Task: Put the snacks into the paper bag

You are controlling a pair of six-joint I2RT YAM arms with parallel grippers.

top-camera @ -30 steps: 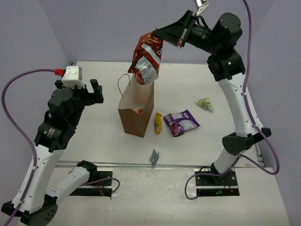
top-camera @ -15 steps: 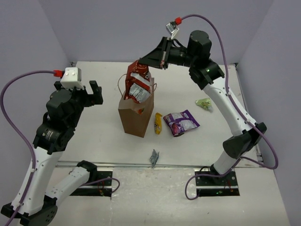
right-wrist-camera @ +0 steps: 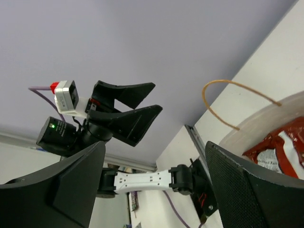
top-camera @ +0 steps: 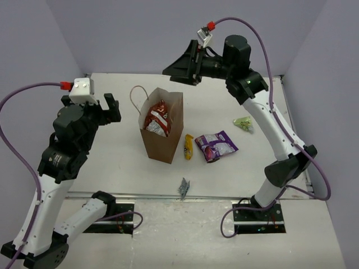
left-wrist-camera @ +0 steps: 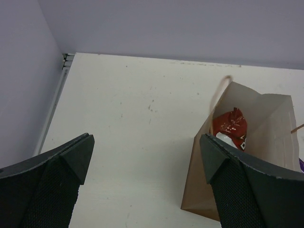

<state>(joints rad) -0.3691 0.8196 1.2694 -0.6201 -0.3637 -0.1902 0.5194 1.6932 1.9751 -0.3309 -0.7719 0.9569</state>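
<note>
This is looking like a robotics lab test cell: lilac walls are enclosing a flat white table, and two cabled robot arms are sitting bolted along its near edge.

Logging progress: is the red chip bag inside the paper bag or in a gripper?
Inside. The red chip bag sits in the open paper bag; the right gripper above is open, holding nothing.

My arms are white tubes with black joints. Purple cables with red plugs feed small white cameras. My pincers are black wedges with mesh-textured inner faces.
</note>
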